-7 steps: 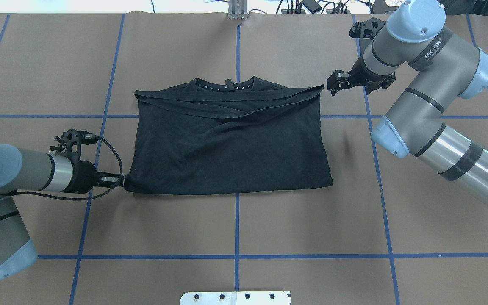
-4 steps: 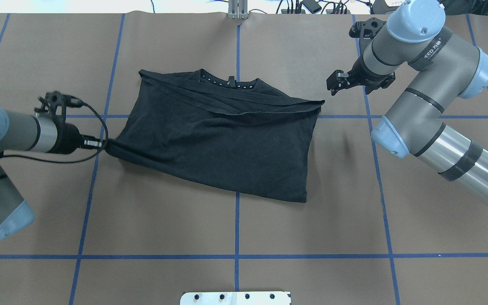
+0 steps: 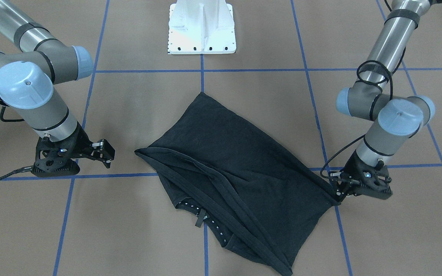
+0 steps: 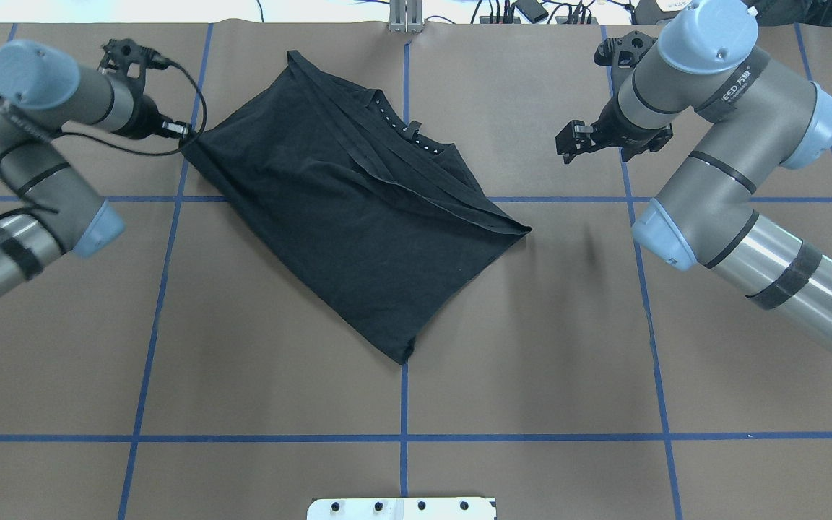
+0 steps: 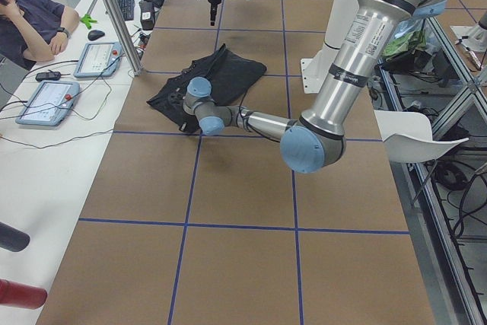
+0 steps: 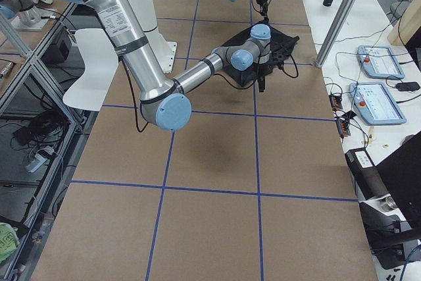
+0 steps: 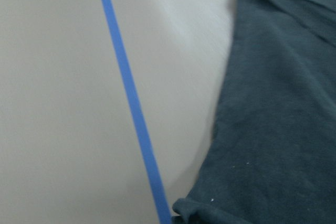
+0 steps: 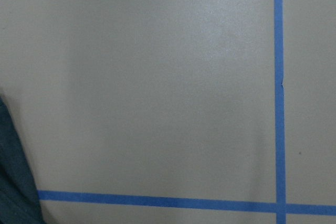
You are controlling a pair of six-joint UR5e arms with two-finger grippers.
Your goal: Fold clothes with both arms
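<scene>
The black T-shirt lies folded and turned on a diagonal, with its collar at the far side. Its chest print is hidden. My left gripper is shut on the shirt's left corner at the table's far left. In the front-facing view it pinches that corner of the shirt. My right gripper is open and empty, hovering to the right of the shirt and apart from it; it also shows in the front-facing view. The left wrist view shows the shirt's edge.
Blue tape lines grid the brown table. The white pedestal base stands at the near edge. An operators' table with tablets and a seated person runs along the far side.
My left gripper has dragged the shirt's corner from the near left to the far left, swinging the shirt onto a diagonal. My right arm has barely moved.
</scene>
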